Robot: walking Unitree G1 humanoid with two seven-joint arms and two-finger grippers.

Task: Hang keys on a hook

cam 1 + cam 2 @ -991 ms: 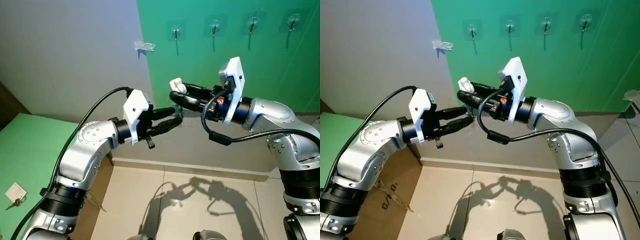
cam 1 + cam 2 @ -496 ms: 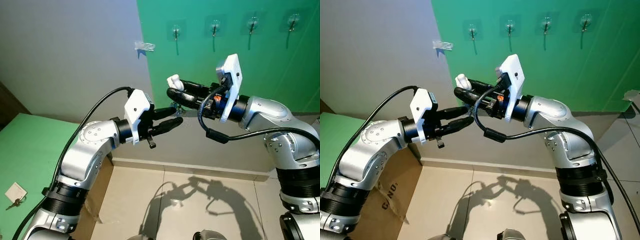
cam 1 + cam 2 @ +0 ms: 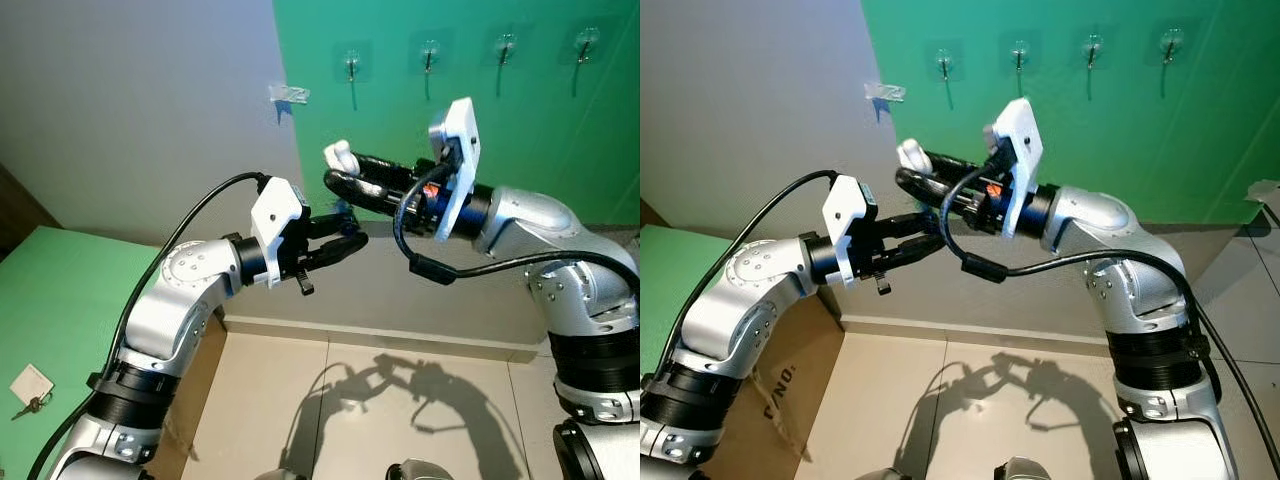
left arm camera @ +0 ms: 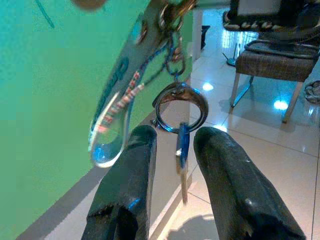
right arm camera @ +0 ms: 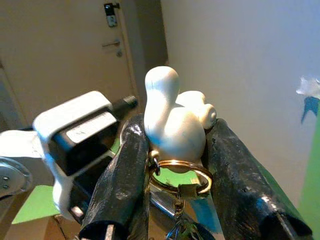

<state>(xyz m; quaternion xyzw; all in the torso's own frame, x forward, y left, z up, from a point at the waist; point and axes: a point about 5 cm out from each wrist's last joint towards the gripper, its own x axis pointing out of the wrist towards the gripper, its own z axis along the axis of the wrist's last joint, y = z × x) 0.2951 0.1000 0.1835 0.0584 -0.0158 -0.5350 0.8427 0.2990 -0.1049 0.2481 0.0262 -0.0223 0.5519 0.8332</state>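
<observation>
The right gripper [image 5: 175, 145] is clamping a white figurine keychain [image 5: 175, 117] between its fingers [image 5: 127, 170], held out in the air in front of the green wall [image 3: 520, 130] and below the row of hooks. Of that row, the leftmost hook [image 3: 351, 66] is the one nearest above the gripper. A brass key ring [image 5: 177, 175] is hanging just under the figurine, and the keys [image 4: 120, 100] are dangling from it — a silver key with a chain and a second ring [image 4: 179, 106] below.

The left gripper [image 4: 172, 165] is reaching in from further off the wall, just beneath the right one. Its fingers [image 4: 132, 175] are standing a little apart, gripping nothing; a small blue-headed key [image 4: 183, 150] is hanging in the gap between them, and I cannot tell whether it is touching either finger.

Well away from the wall, on a green surface [image 3: 50, 300] by the robot's left side, a white tag with another small key [image 3: 30, 388] is lying flat.
</observation>
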